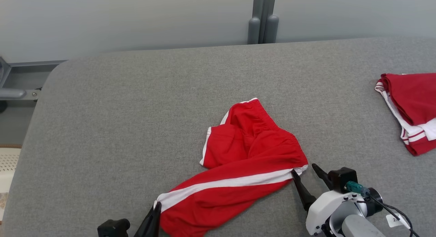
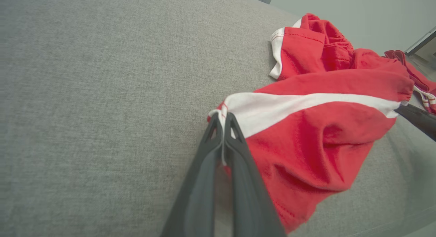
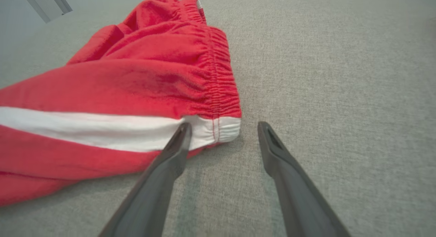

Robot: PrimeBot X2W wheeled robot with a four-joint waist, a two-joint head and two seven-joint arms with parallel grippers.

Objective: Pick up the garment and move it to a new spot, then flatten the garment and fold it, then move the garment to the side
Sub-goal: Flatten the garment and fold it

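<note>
Left jaws: pressed shut on the garment (image 1: 248,155) at its hem corner, where the white stripe ends.
Right jaws: spread wide, gripping nothing; the waistband corner sits just ahead of the gap, one fingertip (image 3: 177,148) against the stripe.
Garment: red shorts, crumpled, lying between the two.
Bench (image 1: 136,111): grey fabric.
Beyond the open jaws: second red garment (image 1: 412,111), well apart.
Room: pale grey wall (image 1: 136,19).

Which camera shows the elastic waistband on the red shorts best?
The right wrist view: the waistband is close, its gathers sharp, ending beside the right pincer. The head view shows it small and crumpled; the left wrist view, distant and bunched.
</note>
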